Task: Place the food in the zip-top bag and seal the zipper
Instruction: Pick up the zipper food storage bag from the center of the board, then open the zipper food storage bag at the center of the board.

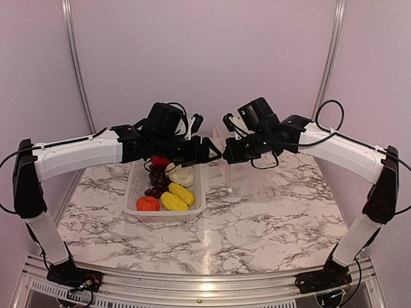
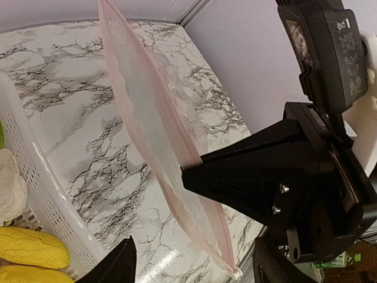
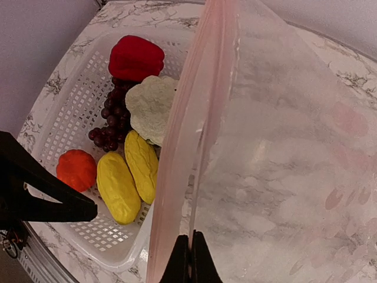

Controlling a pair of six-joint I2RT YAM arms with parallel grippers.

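Top view: the zip-top bag (image 1: pixel 225 168) is held upright over the surface (image 1: pixel 270 218), with open marble at 3 o'clock of the basket (image 1: pixel 136 204). The left arm (image 1: pixel 77 154) and right arm (image 1: pixel 340 151) are stretched inward.

Left wrist view: the left jaws are spread wide and grip nothing; the bag's end is seen between them.

Right wrist view: the right jaws are pinched shut on the bag beside the zipper (image 3: pixel 179 177). The food (image 3: pixel 126 177) lies in the basket at 9 o'clock.

A robot test cell in a lab: plain lilac panels (image 1: pixel 192 51) in aluminium posts (image 1: pixel 76 64) close in behind the jaws, and a marble-patterned worktop (image 1: pixel 257 218) lies beneath them
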